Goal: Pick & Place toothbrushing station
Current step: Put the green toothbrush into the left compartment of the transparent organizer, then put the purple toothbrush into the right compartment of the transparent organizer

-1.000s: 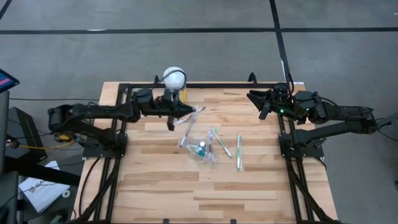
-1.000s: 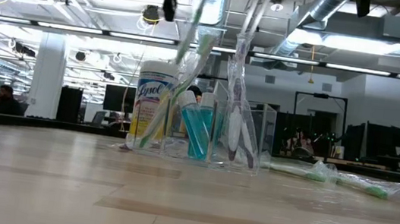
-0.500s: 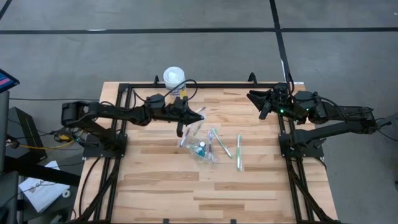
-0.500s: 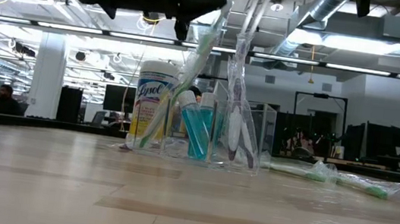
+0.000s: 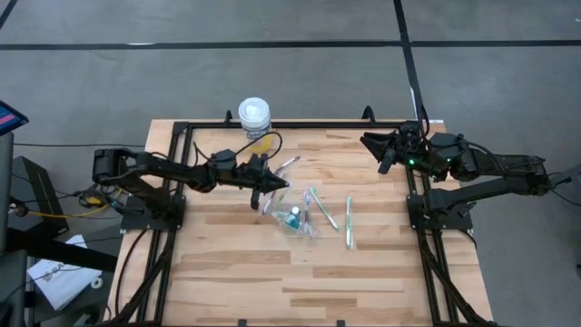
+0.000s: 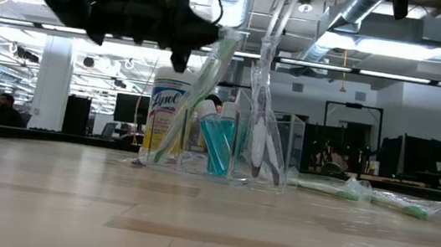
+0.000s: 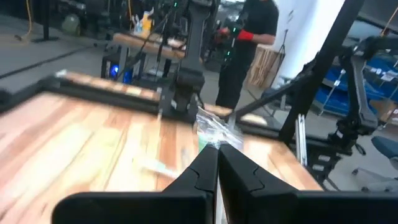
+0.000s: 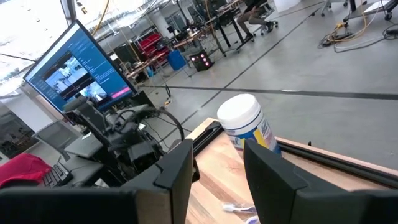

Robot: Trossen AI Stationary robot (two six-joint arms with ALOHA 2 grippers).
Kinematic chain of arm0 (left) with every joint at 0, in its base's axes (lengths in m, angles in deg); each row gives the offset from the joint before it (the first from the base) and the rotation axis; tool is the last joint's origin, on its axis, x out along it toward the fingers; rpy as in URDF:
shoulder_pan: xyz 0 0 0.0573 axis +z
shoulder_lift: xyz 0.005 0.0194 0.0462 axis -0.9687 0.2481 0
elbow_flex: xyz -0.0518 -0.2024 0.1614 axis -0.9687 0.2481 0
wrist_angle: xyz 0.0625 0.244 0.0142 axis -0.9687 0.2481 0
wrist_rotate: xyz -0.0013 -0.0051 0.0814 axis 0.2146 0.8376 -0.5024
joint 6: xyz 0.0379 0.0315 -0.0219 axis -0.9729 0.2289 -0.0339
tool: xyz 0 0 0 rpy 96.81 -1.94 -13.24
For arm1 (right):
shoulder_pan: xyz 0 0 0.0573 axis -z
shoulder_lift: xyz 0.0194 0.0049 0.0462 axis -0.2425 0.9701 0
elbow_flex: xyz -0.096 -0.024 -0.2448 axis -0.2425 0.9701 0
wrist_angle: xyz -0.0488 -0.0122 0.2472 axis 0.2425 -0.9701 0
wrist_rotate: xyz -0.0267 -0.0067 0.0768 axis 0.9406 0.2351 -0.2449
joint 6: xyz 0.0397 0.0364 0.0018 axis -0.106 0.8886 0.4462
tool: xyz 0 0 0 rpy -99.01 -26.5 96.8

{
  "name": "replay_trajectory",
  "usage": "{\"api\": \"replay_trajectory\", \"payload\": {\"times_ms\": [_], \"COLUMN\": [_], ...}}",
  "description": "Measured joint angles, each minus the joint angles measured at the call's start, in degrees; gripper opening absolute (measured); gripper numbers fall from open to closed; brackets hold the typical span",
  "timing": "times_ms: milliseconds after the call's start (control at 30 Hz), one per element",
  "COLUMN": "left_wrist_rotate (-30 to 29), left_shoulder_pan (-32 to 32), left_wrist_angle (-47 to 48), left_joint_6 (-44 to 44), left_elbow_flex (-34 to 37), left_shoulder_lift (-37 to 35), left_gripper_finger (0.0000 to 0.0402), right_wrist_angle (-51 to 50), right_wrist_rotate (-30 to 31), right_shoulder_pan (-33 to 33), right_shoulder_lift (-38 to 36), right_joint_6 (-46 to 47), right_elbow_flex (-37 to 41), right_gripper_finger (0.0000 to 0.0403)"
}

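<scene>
A small clear cup [image 5: 297, 221] [image 6: 242, 151] stands on the table's middle. It holds two blue bottles [image 6: 216, 144] and several wrapped toothbrushes that lean out of its top. More toothbrushes [image 5: 322, 207] [image 5: 349, 222] lie flat to its right. My left gripper [image 5: 277, 184] [image 6: 214, 34] [image 7: 217, 152] is shut. It hovers above the table, with its tips at the upper end of a leaning pale green toothbrush [image 6: 220, 56] [image 7: 214, 127]. My right gripper [image 5: 381, 150] [image 8: 217, 180] is open and empty, raised over the table's far right corner. My left gripper's shut fingertips [image 7: 208, 158] come level from the table's left, right at the wrapped upper end [image 7: 214, 130] of the green toothbrush. I cannot tell whether they touch it. The toothbrush leans with its lower end in the cup.
A white Lysol wipes canister [image 5: 254, 113] [image 6: 169, 109] [image 8: 249, 124] stands at the far edge, behind the left gripper. A black frame [image 5: 182, 127] borders the table's left, far and right sides. People show in the room beyond [image 7: 255, 25] [image 6: 5, 105].
My left gripper has gone down and a little toward the table's near edge, from beside the canister, and the green toothbrush leaning out of the cup has gone down with it. The cup and the other toothbrushes have kept their places.
</scene>
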Motion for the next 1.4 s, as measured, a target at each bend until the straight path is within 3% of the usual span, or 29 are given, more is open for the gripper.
{"api": "replay_trajectory", "payload": {"times_ms": [433,600,800,967,1167,1400], "left_wrist_rotate": [0.9,3.3,4.7,4.7,4.8,10.2], "left_shoulder_pan": [0.0,0.2,0.2,0.5,0.8,2.7], "left_wrist_angle": [-8.8,-9.6,-9.6,-5.0,-2.7,-1.8], "left_joint_6": [3.8,7.9,8.5,8.3,8.1,8.1], "left_elbow_flex": [9.4,9.1,9.1,9.1,9.1,9.1], "left_shoulder_lift": [-0.1,-2.4,-6.2,-6.7,-6.8,-7.1], "left_gripper_finger": [0.0007,0.0044,0.0118,0.0166,0.019,0.019], "right_wrist_angle": [-0.1,-0.1,-0.3,-0.4,-0.2,-0.2], "right_wrist_rotate": [0.0,-0.2,-1.4,-1.5,-1.5,-1.5], "right_shoulder_pan": [0.0,0.0,0.0,0.0,0.0,0.0], "right_shoulder_lift": [1.3,2.3,3.3,3.9,3.8,3.8], "right_joint_6": [1.5,1.6,1.6,2.0,2.0,1.8], "right_elbow_flex": [0.0,-0.1,0.0,0.0,0.0,0.0], "right_gripper_finger": [0.0133,0.0133,0.0133,0.0133,0.0133,0.0133]}}
